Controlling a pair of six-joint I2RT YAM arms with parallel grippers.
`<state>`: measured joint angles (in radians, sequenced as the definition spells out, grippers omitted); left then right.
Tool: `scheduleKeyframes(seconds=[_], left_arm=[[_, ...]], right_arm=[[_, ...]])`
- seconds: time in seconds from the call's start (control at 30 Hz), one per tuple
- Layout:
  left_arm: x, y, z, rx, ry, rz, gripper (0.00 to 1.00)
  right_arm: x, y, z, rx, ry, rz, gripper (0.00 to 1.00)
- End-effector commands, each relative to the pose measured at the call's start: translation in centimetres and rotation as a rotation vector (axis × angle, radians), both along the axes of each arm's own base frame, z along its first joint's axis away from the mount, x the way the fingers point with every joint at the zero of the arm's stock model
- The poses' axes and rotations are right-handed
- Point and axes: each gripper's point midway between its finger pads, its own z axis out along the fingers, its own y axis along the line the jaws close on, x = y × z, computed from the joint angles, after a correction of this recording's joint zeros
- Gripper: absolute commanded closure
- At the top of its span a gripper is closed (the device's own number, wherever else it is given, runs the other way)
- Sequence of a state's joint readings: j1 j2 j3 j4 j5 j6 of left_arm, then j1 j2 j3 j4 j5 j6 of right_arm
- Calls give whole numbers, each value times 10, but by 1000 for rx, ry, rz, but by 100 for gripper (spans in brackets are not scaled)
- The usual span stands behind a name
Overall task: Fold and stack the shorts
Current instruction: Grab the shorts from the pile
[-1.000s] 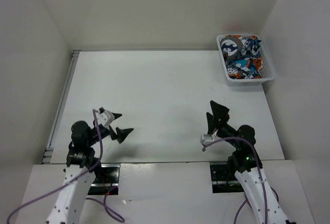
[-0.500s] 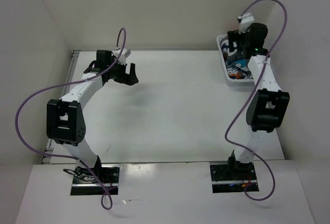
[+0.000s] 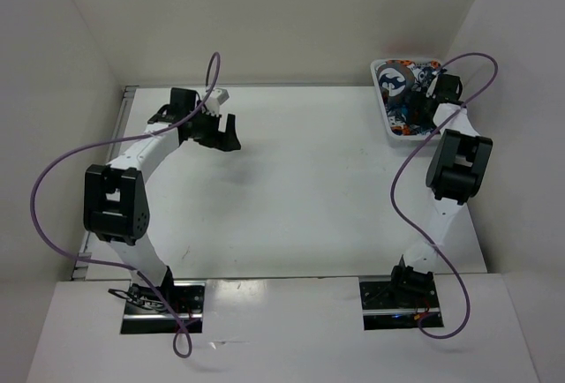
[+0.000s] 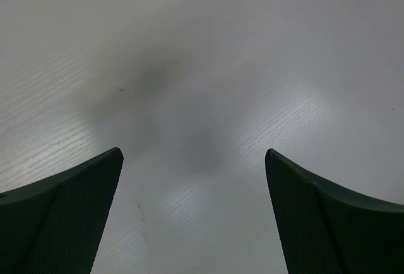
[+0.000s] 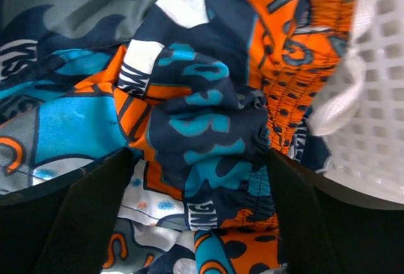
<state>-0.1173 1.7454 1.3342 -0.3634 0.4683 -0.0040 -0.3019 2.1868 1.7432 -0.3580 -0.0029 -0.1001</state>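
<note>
The shorts [image 3: 395,78] lie crumpled in a white mesh basket [image 3: 403,136] at the table's far right corner. In the right wrist view the patchwork fabric [image 5: 202,129] in blue, orange, white and grey fills the frame, with a bunched elastic waistband in the middle. My right gripper [image 5: 199,154] is open and down in the basket, its jaws straddling that bunched fold; it also shows in the top view [image 3: 415,108]. My left gripper [image 3: 228,132] is open and empty, low over the bare table at the far left [image 4: 192,154].
The white basket wall [image 5: 379,129] is close on the right of my right gripper. The white table [image 3: 300,189] is walled by white panels at the back and on both sides. A metal rail [image 3: 110,171] runs along its left edge.
Both arms have swung out from their folded pose near the bases. The left now reaches the far left of the table. The right has dropped into the basket onto the shorts.
</note>
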Motion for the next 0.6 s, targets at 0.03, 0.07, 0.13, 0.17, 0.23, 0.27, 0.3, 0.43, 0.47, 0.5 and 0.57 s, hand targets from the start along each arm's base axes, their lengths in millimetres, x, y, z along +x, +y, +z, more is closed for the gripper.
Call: scheduleKeyframes(seconds=[0.03,0.07,0.13,0.17,0.23,0.27,0.3,0.43,0.47,0.5,0.57], left_arm=[[5,-14,11,-19,-21,-41,0],[5,-14,11,-19,-21,-41,0],[4,-15,11,-28,-20,-49,0],[4,-15,11,-28,-20,-49,0],[3,-17,16,-36,-28,-55,0],[1,-16,12,-35,-19,-55,0],[0,-16,18,-36,-31,-55,0],[0,-14,24,-26,-60,-43,0],[1,-14,36,-31,-97,-43,0],[0,-10,35,-12,-99,-25,0],[0,-6,43,-1,-141,-9,0]], right_arm=[[18,14,17,15,-49,57,41],[18,14,17,15,-49,57,53],[19,14,23,18,-61,51,72],[19,14,28,15,-70,51,89],[18,16,41,15,-92,58,100],[17,16,49,4,-103,65,100],[19,15,68,-15,-141,71,100],[23,36,142,-111,-275,92,100],[22,37,161,-139,-311,77,100],[23,40,182,-160,-362,72,100],[14,46,241,-205,-472,50,100]])
